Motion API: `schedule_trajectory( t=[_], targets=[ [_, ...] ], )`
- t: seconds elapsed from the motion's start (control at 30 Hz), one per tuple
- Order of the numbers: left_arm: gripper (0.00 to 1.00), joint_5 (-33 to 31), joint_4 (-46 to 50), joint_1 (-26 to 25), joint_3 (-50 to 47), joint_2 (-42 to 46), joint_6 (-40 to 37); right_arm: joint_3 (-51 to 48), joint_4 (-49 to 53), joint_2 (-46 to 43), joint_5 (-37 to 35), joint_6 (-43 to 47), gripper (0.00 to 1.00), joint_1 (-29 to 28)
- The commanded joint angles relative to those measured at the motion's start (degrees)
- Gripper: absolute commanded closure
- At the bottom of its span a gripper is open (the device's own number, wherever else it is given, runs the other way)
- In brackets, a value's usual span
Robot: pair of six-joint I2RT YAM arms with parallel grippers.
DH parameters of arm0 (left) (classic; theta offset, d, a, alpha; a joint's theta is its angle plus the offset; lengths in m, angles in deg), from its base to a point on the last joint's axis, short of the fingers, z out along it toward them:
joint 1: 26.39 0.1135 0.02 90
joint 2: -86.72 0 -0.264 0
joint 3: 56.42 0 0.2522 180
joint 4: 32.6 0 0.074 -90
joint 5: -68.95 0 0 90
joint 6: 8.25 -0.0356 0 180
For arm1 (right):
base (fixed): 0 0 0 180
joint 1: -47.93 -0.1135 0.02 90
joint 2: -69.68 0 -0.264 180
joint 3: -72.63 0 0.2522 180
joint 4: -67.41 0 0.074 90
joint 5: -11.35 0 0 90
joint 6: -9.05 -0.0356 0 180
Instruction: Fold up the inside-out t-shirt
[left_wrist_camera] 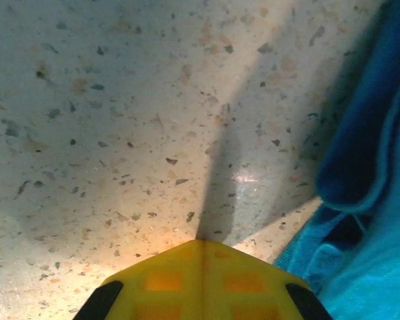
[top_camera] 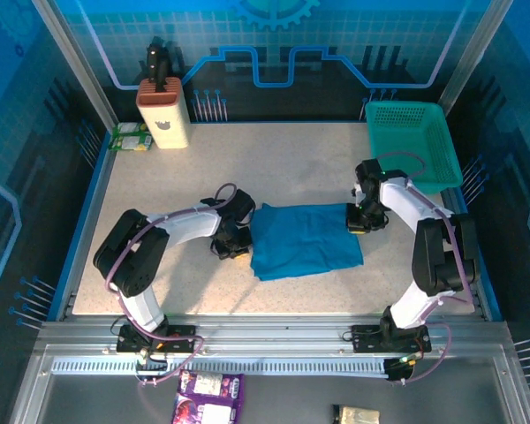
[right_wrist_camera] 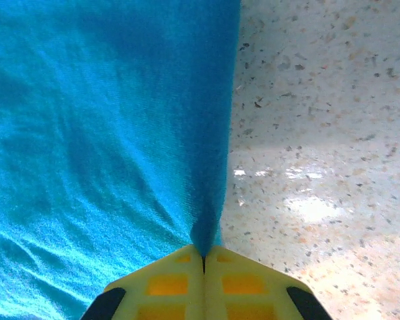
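1. Inside-out t-shirt [right_wrist_camera: 87,133] cloth is being pinched by your right gripper [right_wrist_camera: 203,257]. Its yellow fingers are pressing together, and a thin ridge of blue fabric is running up from between the tips in the right wrist view.
2. Your left gripper [left_wrist_camera: 201,243] is pressing its fingers together too, but no cloth is showing between them. It is pointing at bare table [left_wrist_camera: 120,133], and whether it is touching the surface I cannot tell. The shirt's rolled edge is lying just beside it, at the right of that frame.
3. Seen from above, the shirt is lying as a rough rectangle in the middle of the table, with the two grippers sitting at its left and right edges.
4. You are probably gripping the right edge so it can be lifted and carried across for a fold. The left side is likely needing no grasp first.
5. A teal basket [top_camera: 415,141] is standing at the upper right, well apart from the shirt.
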Motion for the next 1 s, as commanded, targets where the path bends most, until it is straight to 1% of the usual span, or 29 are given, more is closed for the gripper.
schedule_trajectory(
  t=[0.0, 0.2, 0.5, 0.7, 0.8, 0.97],
  targets=[
    [1.00, 4.58, -6.05, -0.14, 0.53, -2.37, 0.57, 2.97, 5.57, -2.43, -5.19, -0.43, 1.00, -2.26],
    [1.00, 6.19, -8.01, -0.19, 1.48, -4.26, -0.20, 6.75, 10.18, -3.76, -6.77, -3.20, 1.00, -8.11],
    [1.00, 8.67, -11.59, -0.22, 0.96, -5.57, -0.26, 12.21, 12.02, -4.91, -2.44, -11.99, 1.00, -18.87],
    [1.00, 10.20, -14.23, -0.23, 0.29, -6.23, 0.19, 13.35, 6.97, -4.24, 2.50, -18.72, 1.00, -24.81],
    [1.00, 11.10, -15.01, -0.22, 0.58, -7.02, 0.25, 12.83, 2.75, -3.60, 4.45, -22.21, 1.00, -27.85],
    [1.00, 12.18, -17.04, -0.19, -0.26, -7.42, 0.60, 9.98, -7.42, -2.37, 8.62, -28.99, 1.00, -31.77]
  ],
)
